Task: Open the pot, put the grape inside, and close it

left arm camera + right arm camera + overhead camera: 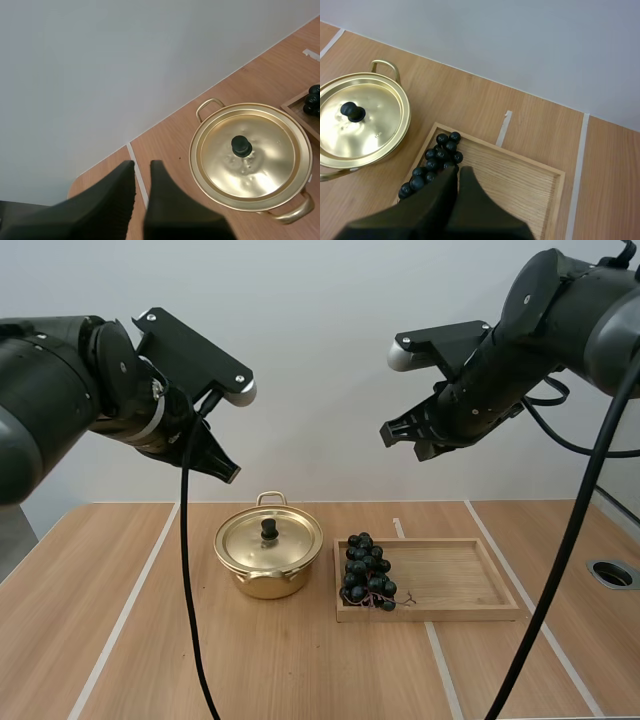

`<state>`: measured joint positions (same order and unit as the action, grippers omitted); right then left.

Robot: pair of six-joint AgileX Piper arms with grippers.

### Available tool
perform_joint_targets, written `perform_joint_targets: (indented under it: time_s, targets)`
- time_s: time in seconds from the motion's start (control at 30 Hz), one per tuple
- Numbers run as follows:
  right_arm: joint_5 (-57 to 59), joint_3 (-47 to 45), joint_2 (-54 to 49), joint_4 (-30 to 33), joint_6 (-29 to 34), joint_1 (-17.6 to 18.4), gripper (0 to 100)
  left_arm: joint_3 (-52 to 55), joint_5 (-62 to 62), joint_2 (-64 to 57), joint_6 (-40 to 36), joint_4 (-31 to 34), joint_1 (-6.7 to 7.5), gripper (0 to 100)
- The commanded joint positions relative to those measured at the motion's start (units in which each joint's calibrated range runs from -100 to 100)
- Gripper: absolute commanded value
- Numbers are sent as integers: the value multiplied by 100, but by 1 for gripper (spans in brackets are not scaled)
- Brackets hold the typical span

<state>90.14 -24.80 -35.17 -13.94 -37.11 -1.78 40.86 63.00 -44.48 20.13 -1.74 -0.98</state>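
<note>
A gold pot [268, 552] stands at the table's middle with its lid on, a black knob [269, 528] on top. A bunch of dark grapes [366, 570] lies at the left end of a wooden tray [470, 580] just right of the pot. My left gripper [228, 472] hangs slightly open high above the pot's left side. My right gripper [405, 440] hangs shut high over the grapes. The left wrist view has the slightly open left gripper [142, 167] short of the lidded pot [250, 155]. The right wrist view has the shut right gripper [458, 171] over the grapes [437, 160], with the tray [520, 185] and pot [360, 120].
White tape lines [130, 605] run across the wooden table. A round grommet hole [612, 573] sits near the table's right edge. A plain wall closes the far side. The tray's right part is bare wood.
</note>
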Motion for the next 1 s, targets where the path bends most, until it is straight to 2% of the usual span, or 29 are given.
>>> perform_joint_targets:
  time_s: [0.0, 0.03, 0.07, 0.33, 0.5, 0.6, 0.8, 0.87, 0.97]
  targets:
    - [80, 44, -23, -295, -438, -14, 62, -83, -135, 5, 349, -141, -4, 88]
    - [80, 44, -23, -367, -546, -14, 79, -83, -155, 5, 445, -141, -4, 100]
    - [55, 44, -23, -437, -631, -14, 99, -83, -208, 5, 506, -141, -4, 100]
    - [37, 44, -23, -290, -631, -14, 100, -83, -260, 5, 1281, -380, 11, 100]
    - [303, 44, -23, -129, -631, -14, 100, -68, -258, 67, 1308, -1106, 11, 100]
    - [346, 44, -23, -129, -631, -14, 100, -68, 110, 328, 1762, -1662, 11, 100]
    - [364, 44, -23, -204, -631, -14, 100, -68, 408, 1279, 1960, -1819, 11, 100]
    - [364, 44, -23, -204, -631, -14, 100, -80, 408, 1590, 1993, -1831, 31, 100]
    - [364, 44, -23, -218, -631, -14, 100, -126, 388, 1979, 1993, -1831, 183, 100]
